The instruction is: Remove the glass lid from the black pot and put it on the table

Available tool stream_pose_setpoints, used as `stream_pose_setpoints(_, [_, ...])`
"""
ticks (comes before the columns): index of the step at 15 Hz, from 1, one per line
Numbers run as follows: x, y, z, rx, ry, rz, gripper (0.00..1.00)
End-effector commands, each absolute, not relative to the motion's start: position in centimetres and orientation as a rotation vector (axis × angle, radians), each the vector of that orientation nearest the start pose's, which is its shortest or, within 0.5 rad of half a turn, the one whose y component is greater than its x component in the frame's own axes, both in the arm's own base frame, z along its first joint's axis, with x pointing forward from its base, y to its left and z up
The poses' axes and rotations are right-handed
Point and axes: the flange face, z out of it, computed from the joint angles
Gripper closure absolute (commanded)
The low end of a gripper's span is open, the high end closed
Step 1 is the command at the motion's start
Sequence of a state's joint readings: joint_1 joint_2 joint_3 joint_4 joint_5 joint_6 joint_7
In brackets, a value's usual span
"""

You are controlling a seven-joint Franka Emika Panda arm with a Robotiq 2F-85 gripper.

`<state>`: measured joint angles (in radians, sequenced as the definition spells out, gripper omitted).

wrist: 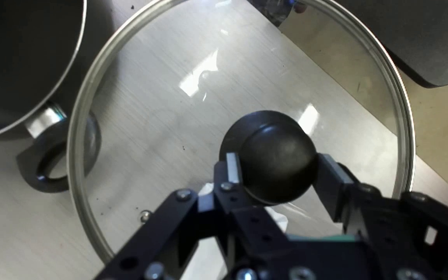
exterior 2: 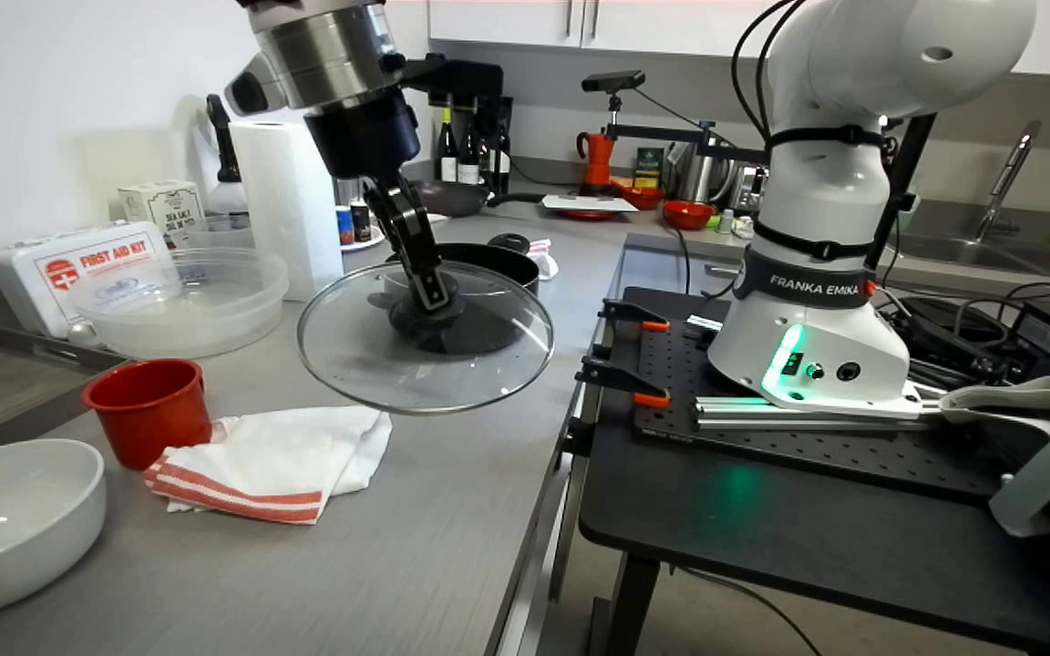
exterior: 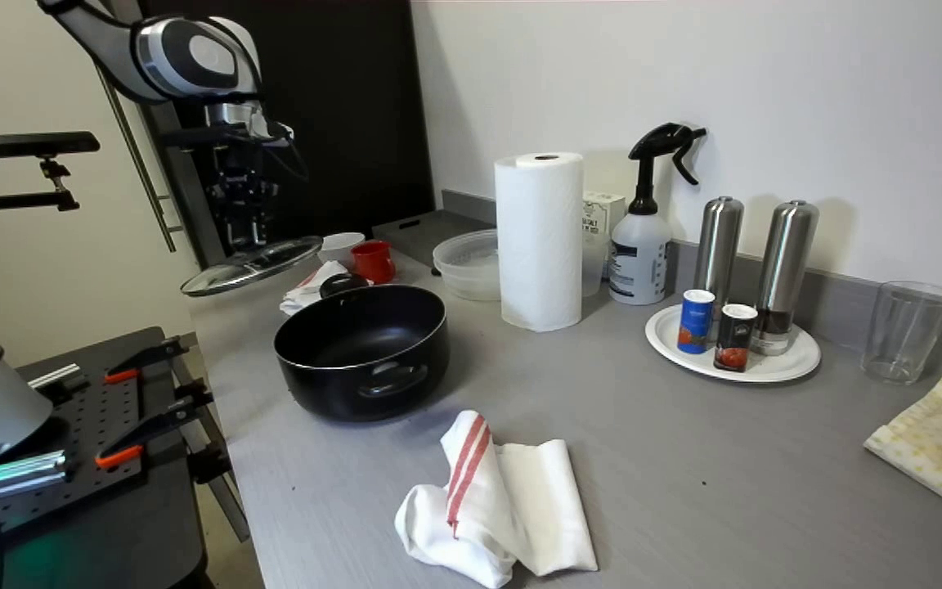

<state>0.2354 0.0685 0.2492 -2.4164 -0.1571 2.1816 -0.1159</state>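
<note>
The glass lid, clear with a metal rim and black knob, hangs in the air in both exterior views (exterior: 283,256) (exterior 2: 361,364) and fills much of the wrist view (wrist: 158,128). My gripper (exterior: 248,236) is shut on its knob, with a finger on each side in the wrist view (wrist: 278,167). The lid tilts a little. The black pot (exterior: 365,380) stands uncovered on the grey table (exterior: 643,474), beside and below the lid. In an exterior view the pot (exterior 2: 498,259) is partly behind the lid. Part of the lid overhangs the table's edge.
A white towel with red stripes (exterior 2: 279,456), a red mug (exterior 2: 147,415) and a white bowl (exterior 2: 19,524) stand near the lid. A clear plastic tub (exterior 2: 183,305) and a paper-towel roll (exterior: 539,245) stand by the wall. Another towel (exterior: 495,507) lies before the pot.
</note>
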Motion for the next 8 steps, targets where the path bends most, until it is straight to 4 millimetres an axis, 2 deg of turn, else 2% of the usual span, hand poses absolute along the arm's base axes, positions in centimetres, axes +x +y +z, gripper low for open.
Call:
stream_pose_setpoints(1, [40.9,24.7,24.5,-3.043,-1.274,0.47,0.76])
stream_pose_setpoints(5, [41.5,28.0,22.4,-3.0,-1.393,0.505,0.76])
stream_pose_setpoints(8, [43.5,29.3,21.1,-2.959,-1.43,0.49,0.76])
